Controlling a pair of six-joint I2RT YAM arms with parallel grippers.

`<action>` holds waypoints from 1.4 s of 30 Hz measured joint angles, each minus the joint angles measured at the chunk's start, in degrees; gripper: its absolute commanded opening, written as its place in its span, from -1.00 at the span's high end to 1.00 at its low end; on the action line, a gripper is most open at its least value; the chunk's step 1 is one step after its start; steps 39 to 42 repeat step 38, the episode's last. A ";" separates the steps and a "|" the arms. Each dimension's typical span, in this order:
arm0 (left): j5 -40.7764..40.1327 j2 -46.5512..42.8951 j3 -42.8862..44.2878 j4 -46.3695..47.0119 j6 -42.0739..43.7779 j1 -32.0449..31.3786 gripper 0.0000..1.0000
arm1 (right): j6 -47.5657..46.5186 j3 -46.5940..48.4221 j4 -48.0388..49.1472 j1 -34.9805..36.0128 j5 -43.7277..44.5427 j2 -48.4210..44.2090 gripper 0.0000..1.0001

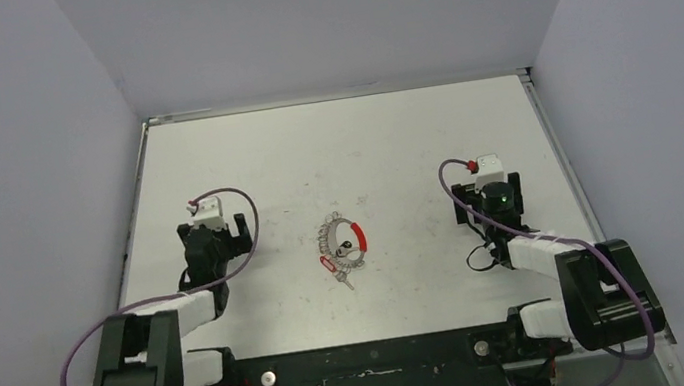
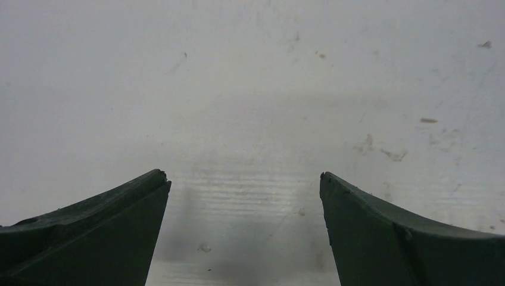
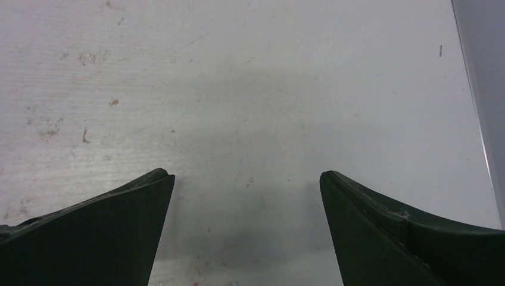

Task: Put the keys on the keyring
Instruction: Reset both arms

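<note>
Keyring [image 1: 343, 243]: a large thin metal ring lying flat on the white, scuffed table [image 1: 392, 146]. It sits near the middle, between my two arms and well apart from both.
Sleeve: a red sleeve [image 1: 357, 230] covers the far-right arc of the keyring.
Keys: a few lie inside the ring and at its near edge; small silver wire loops [image 1: 329, 247] are strung around it, bunched mostly on its left and near arcs. They are too small to count.
Long axis: the cluster is a little longer than it is wide and runs roughly far to near. One silver piece [image 1: 345, 281] sticks out of the near end, pointing toward my bases and slightly right.
Top view only: the keyring, the keys, both arms and their purple cables [image 1: 240, 217] show only in this view.
Left wrist view only: close table grain, faint scratches and specks lie ahead of my fingers. No part of the ring shows.
Right wrist view only: the table's right edge and the grey wall [image 3: 491, 89] beyond it show, with bare marked surface ahead.
Left side: my left gripper [image 2: 243, 176] is released, its dark fingers spread wide over the table with nothing between them.
Right side: my right gripper [image 3: 246, 174] is likewise spread wide, holding nothing.
</note>
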 measured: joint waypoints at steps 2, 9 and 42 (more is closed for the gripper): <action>-0.63 5.18 -0.37 0.46 0.15 0.39 -0.94 | -0.39 0.00 2.84 -0.33 0.52 1.75 -1.00; -0.07 9.94 3.69 0.90 0.33 2.69 -0.94 | -0.96 2.36 10.23 -1.90 0.02 7.58 -1.00; -5.09 23.37 4.59 18.45 5.18 4.39 -0.94 | 3.74 5.81 24.33 -2.27 -0.70 20.85 -1.00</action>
